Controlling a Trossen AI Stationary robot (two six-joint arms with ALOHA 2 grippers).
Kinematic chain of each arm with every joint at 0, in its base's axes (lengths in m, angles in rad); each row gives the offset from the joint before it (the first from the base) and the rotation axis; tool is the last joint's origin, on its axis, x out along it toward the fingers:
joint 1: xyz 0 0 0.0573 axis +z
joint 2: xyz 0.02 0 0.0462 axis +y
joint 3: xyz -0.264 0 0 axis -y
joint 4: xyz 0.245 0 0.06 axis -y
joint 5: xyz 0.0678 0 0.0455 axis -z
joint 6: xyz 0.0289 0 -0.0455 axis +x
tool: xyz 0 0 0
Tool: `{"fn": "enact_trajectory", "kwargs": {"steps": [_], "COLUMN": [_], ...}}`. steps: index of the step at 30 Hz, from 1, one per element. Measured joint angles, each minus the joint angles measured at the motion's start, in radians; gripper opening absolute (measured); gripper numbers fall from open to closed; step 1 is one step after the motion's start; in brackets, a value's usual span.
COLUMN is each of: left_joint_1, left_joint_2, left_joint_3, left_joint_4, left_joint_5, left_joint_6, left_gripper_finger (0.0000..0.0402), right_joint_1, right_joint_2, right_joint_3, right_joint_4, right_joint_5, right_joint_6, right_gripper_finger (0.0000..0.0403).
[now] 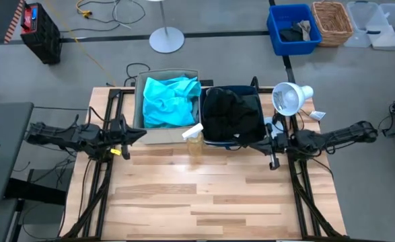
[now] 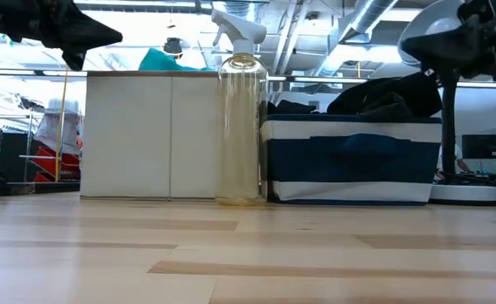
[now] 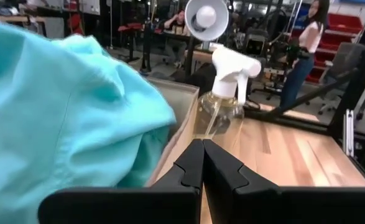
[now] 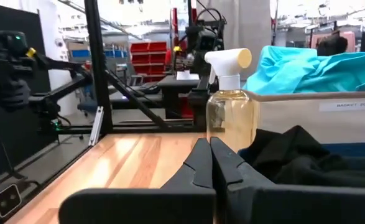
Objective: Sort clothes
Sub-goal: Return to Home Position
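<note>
Two grippers are raised at opposite sides of a wooden table [image 1: 210,202]. Left gripper [image 3: 202,143] at the left edge, jaws pressed together, holding nothing, aimed across at a spray bottle [image 1: 194,138]. Right gripper [image 4: 209,142] at the right edge, jaws likewise pressed together and empty.

For a tidy return to rest: keep both arms level, clear of the bottle and boxes, jaws closed, no cloth snagged.

Behind the bottle, two boxes side by side. Beige box [image 1: 138,101] on the left, holding a turquoise top [image 1: 170,101] heaped above the rim, bunched, slightly longer front to back, no clear heading. Navy striped box [image 2: 349,160] on the right, holding a black garment [image 1: 232,113], crumpled, no clear long axis. No other garment on the table. Just beside the navy box, a desk lamp [image 1: 288,97].
</note>
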Motion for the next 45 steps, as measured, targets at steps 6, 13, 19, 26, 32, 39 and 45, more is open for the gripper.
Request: {"fn": "enact_trajectory", "kwargs": {"steps": [6,13,19,26,32,39,45], "left_joint_1": [0.000,0.000,0.000,0.000,0.000,0.000,0.000], "left_joint_2": [-0.082,-0.165,-0.223,-0.250,-0.251,-0.250,-0.246], "left_joint_3": [0.000,-0.099,-0.198,-0.267,-0.274,-0.275,-0.273], "left_joint_4": [-0.092,-0.068,0.013,0.024,0.033,0.014,-0.064], "left_joint_5": [0.003,0.024,0.080,0.152,0.152,0.143,0.142], "left_joint_6": [-0.010,-0.036,-0.042,-0.052,-0.055,-0.106,-0.220], "left_gripper_finger": [0.0000,0.0000,0.0000,0.0000,0.0000,0.0000,0.0000], "right_joint_1": [-0.002,-0.002,-0.002,-0.002,-0.002,-0.001,-0.001], "right_joint_2": [-0.137,-0.286,-0.289,-0.288,-0.288,-0.288,-0.288], "right_joint_3": [-0.021,-0.021,-0.021,-0.021,-0.021,-0.021,-0.021], "right_joint_4": [-0.165,-0.345,-0.354,-0.357,-0.353,-0.362,-0.361], "right_joint_5": [-0.008,-0.008,-0.010,-0.010,-0.010,-0.010,-0.010], "right_joint_6": [-0.030,-0.034,-0.058,-0.050,-0.049,0.040,0.052], "right_gripper_finger": [0.0000,0.0000,0.0000,0.0002,0.0012,0.0019,0.0019]}}
